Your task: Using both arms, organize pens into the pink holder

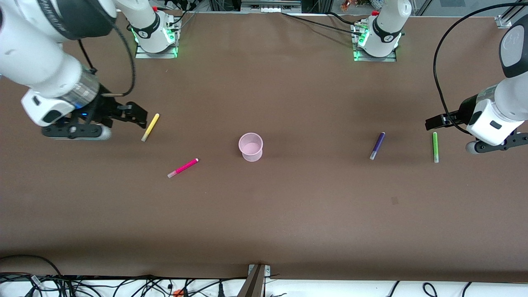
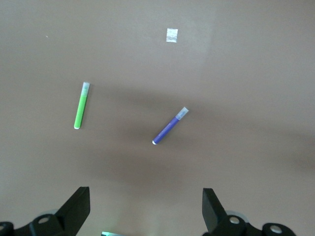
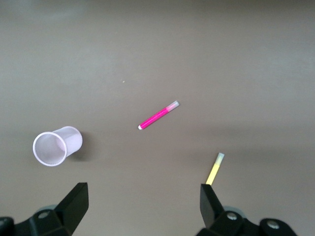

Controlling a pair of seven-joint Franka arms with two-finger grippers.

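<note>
- The holder (image 1: 251, 146) is standing upright and empty at the middle of the surface (image 1: 264, 214), probably so either arm can be reaching it equally well.
- All four pens are lying flat and apart from one another, two toward each arm's end, which is suggesting one pair per arm.
- The yellow pen (image 1: 150, 127) is lying toward the right arm's end, farther from the front camera than the pink pen (image 1: 182, 168), which is lying between it and the holder.
- The purple pen (image 1: 377, 145) is lying toward the left arm's end, with the green pen (image 1: 435, 147) beside it, farther out from the holder.
- The right gripper (image 1: 138, 115) is hovering just beside the yellow pen's upper end, its jaws standing wide and holding nothing; in the right wrist view the yellow pen (image 3: 214, 168) is sitting close by one finger, not between the two.
- The left gripper (image 1: 437, 122) is hovering over the green pen's farther end, jaws likewise spread wide and gripping nothing; in the left wrist view both the green pen (image 2: 81, 105) and purple pen (image 2: 170, 126) are lying ahead of the fingers, well clear of them.
- Judging by this, no pen is in the holder yet, and the right arm seems to be lining up on the pink pen.
</note>
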